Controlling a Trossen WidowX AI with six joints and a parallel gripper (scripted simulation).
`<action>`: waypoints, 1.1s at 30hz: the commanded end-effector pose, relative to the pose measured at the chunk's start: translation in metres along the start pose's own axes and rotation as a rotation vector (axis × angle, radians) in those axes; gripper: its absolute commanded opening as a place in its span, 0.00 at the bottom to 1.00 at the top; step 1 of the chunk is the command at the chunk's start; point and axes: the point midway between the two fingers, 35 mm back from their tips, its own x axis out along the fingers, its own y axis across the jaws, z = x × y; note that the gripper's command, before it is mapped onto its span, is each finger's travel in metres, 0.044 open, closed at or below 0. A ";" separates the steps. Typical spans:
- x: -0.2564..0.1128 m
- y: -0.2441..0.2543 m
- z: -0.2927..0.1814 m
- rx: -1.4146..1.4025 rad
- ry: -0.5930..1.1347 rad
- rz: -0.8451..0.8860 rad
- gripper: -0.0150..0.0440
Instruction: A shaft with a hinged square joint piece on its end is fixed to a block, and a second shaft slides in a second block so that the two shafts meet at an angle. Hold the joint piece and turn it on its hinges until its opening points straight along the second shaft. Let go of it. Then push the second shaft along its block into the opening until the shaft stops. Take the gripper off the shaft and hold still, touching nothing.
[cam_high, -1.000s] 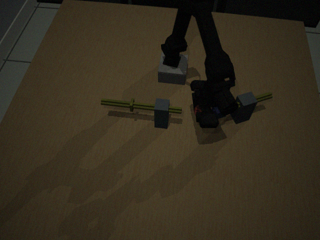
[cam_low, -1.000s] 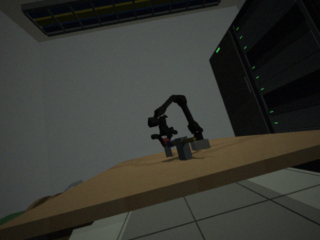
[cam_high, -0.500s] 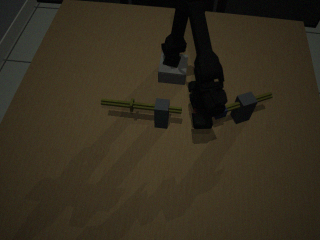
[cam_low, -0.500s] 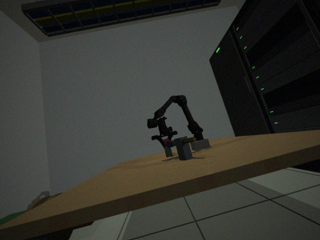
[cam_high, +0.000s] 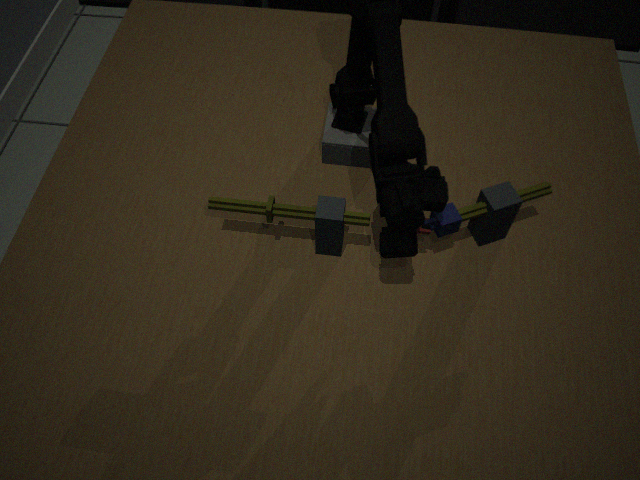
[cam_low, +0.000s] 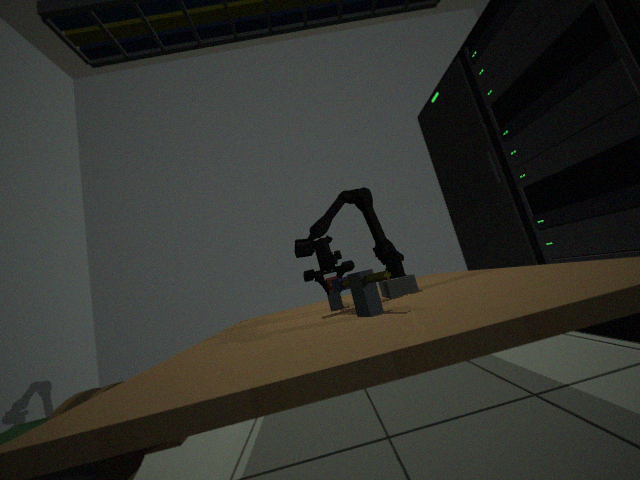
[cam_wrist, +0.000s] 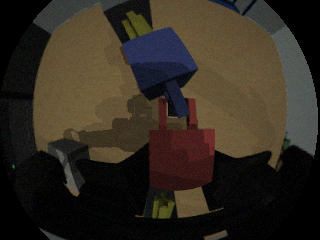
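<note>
My gripper (cam_wrist: 171, 142) is shut on the red joint piece (cam_wrist: 182, 145) (cam_low: 331, 283), which is mostly hidden under the arm in the top view. Its arms are hinged to the blue piece (cam_high: 447, 221) (cam_wrist: 160, 57), which stands turned at an angle to it. The blue piece is on the end of the first shaft (cam_high: 536, 191) (cam_wrist: 137, 25), held in the right block (cam_high: 495, 219) (cam_low: 366, 297). The second shaft (cam_high: 237, 205) (cam_wrist: 163, 206), with a yellow collar, runs through the left block (cam_high: 329, 227). Its near end lies apart from the red piece. The opening itself is hidden in the wrist view.
The grey arm base (cam_high: 345, 152) (cam_low: 399, 286) stands behind the blocks and shows at the left in the wrist view (cam_wrist: 69, 152). The wooden table (cam_high: 258, 361) (cam_low: 372, 338) carries everything. The arm hangs over the gap between the two blocks.
</note>
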 end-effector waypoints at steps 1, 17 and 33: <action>0.002 0.001 -0.001 0.016 -0.033 -0.004 0.25; 0.002 0.001 0.000 0.018 -0.047 -0.005 0.25; 0.002 0.001 0.000 0.016 -0.043 -0.005 0.43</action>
